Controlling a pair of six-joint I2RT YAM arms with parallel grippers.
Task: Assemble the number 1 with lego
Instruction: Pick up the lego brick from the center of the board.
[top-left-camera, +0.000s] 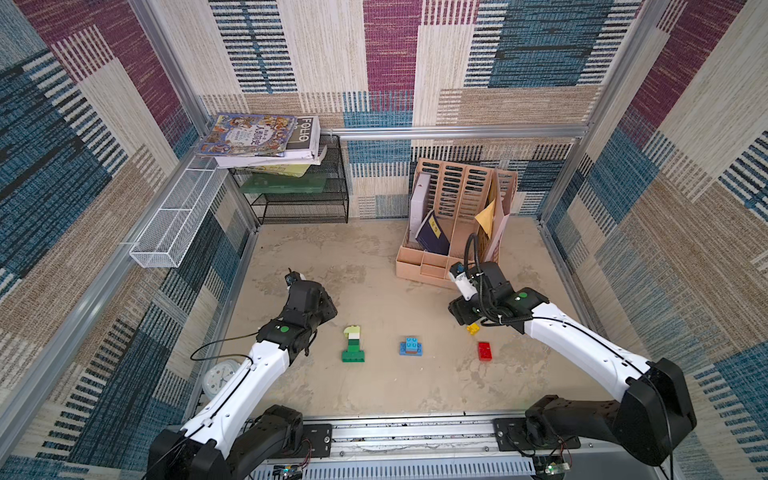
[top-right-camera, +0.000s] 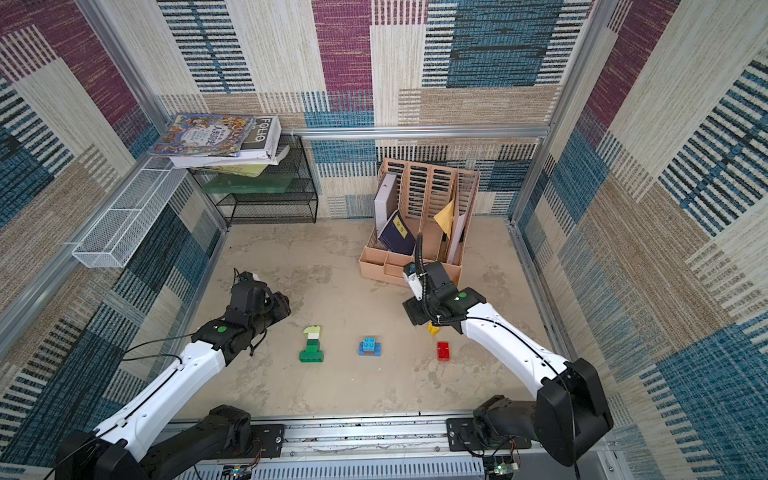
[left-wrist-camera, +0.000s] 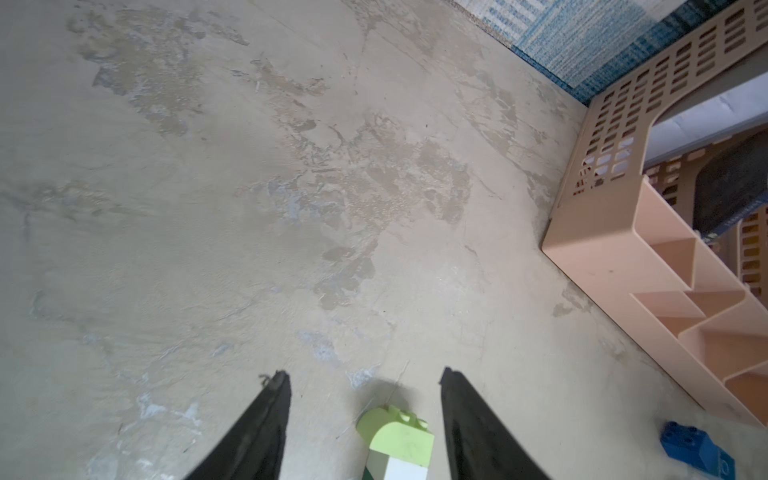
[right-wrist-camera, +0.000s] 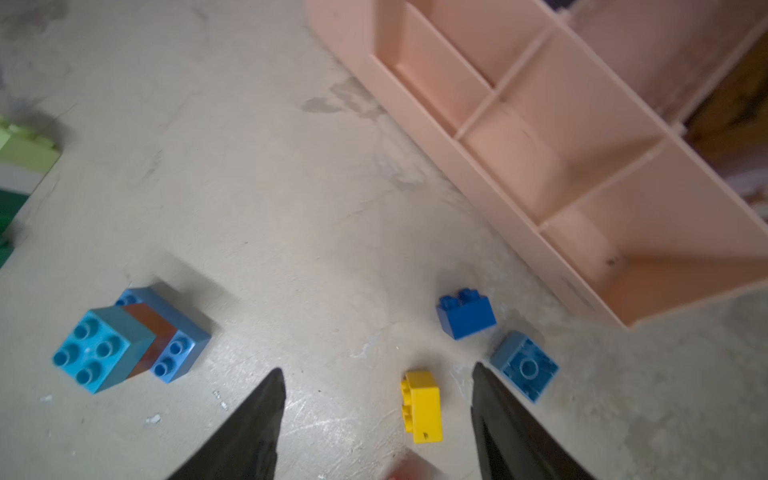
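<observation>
My left jaws stand apart with nothing in them. In the left wrist view the lime brick (left-wrist-camera: 397, 436) lies on the counter (top-left-camera: 374, 270) between the two black tips, touching neither. The left arm (top-left-camera: 266, 361) reaches from the near-left corner toward the middle, its wrist bent down just left of the green figure (top-left-camera: 353, 344).

That figure lies flat with its long axis running near to far. Its wide dark green foot is at the near end, then a dark green and cream stem, with the rounded lime brick capping the far end.

My right jaws are also spread and grip nothing. The yellow brick (right-wrist-camera: 422, 407) lies on its side between them on the counter, clear of both tips. The right arm (top-left-camera: 573, 336) comes in from the near-right corner, its wrist tipped down over that brick, close in front of the peach organiser (top-left-camera: 419, 266).

In the right wrist view, a dark blue brick (right-wrist-camera: 465, 316) lies on its side near the yellow one, and a paler blue brick (right-wrist-camera: 524, 365) lies upside down.

The red brick (top-left-camera: 484, 351) lies studs up just nearer than the yellow one, its long axis near to far. Between it and the green figure stands the blue stack (top-left-camera: 411, 347): light blue on brown on a longer blue brick set left to right.
</observation>
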